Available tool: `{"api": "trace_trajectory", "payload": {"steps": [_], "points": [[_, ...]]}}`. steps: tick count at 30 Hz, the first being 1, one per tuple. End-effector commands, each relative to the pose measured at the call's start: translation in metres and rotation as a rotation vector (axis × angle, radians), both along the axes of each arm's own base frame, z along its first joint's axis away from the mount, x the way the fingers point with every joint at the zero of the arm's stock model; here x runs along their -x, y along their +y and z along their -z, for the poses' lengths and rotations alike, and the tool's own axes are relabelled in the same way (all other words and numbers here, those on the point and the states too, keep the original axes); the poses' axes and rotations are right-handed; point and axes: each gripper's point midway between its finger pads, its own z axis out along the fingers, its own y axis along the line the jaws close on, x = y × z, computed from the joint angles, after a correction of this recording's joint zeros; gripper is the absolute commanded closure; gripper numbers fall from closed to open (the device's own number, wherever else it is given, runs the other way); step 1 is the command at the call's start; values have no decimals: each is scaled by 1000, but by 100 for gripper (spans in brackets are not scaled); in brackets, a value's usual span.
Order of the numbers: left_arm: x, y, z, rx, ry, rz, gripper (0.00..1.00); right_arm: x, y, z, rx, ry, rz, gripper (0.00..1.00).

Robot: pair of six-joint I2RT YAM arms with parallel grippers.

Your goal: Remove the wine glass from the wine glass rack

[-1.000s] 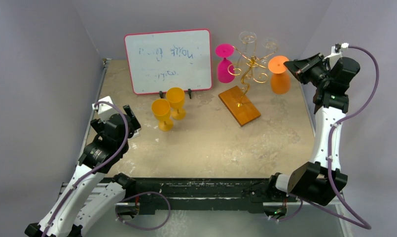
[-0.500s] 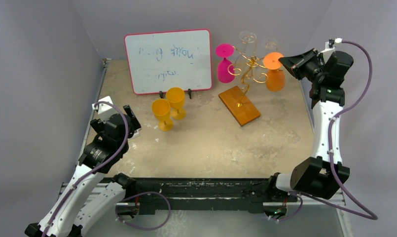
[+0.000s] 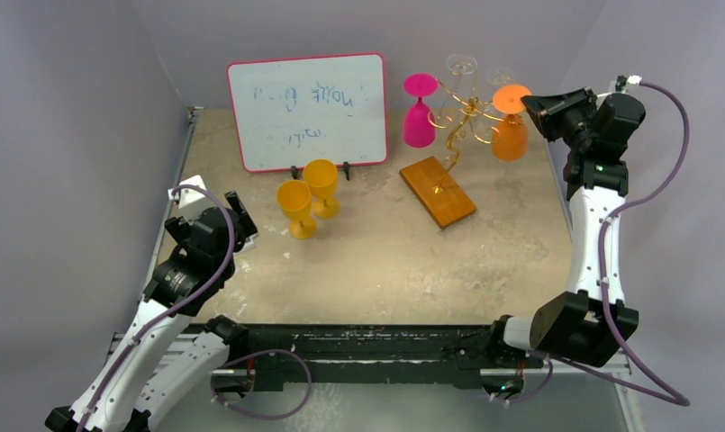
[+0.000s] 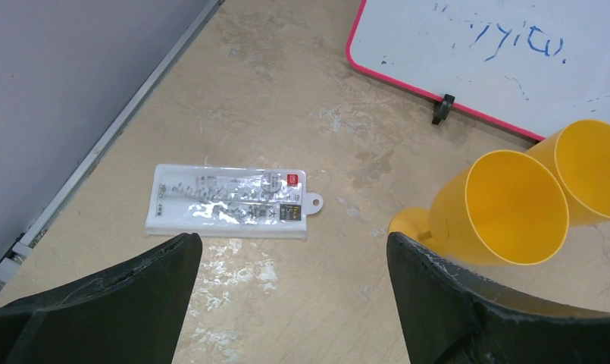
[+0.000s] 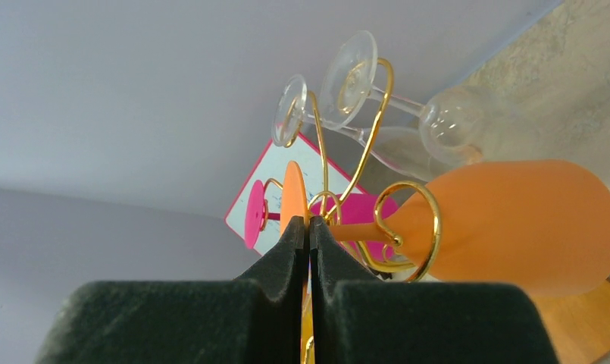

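Orange wine glass [image 3: 511,137] hangs bowl-down from a curl on the right side of the wine glass rack [image 3: 457,121], at the far right of the counter [image 3: 385,261]. It looks like plastic: probably light, stiff and smooth, not very fragile. The thin foot [image 5: 293,199] is not the only exposed hold, and an edge pinch there may let it pivot. The right hand [image 5: 309,224] is clamped on that foot edge. The left hand [image 4: 290,250] is spread wide and holds nothing, near the yellow cups [image 3: 309,196]. Versus half a second ago, the glass, rack top and pink glass [image 3: 419,121] have shifted right, and the stem now leans. The wooden base [image 3: 437,192] hasn't moved. My guess is the stem is snagged in the curl and dragging the rack.
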Motion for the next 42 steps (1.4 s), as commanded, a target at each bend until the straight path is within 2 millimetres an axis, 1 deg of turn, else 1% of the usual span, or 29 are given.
{"api": "trace_trajectory", "payload": {"steps": [1,5,14,18,21,24,29,37,42], "points": [[-3,2,-10,25,-52,-27,8,-2,-2,-36,-10,-126,18,100],[-3,2,-10,25,-51,-27,7,-6,3,-27,-24,-107,-19,100],[-3,2,-10,24,-51,-29,7,-7,5,-22,-22,-103,-31,100],[-3,3,-10,23,-51,-30,7,-6,8,-21,-36,-95,-36,100],[-3,3,-10,24,-50,-31,7,-5,6,-28,-53,-132,29,100],[-3,3,-10,24,-52,-32,7,-5,8,-27,-70,-132,38,100],[-3,3,-10,23,-51,-34,7,-9,4,-21,-89,-112,59,100],[-2,4,-10,24,-53,-37,7,-13,-4,-22,-124,-116,113,100],[-2,4,-10,23,-52,-37,7,-11,-10,-22,-122,-117,155,100]]}}
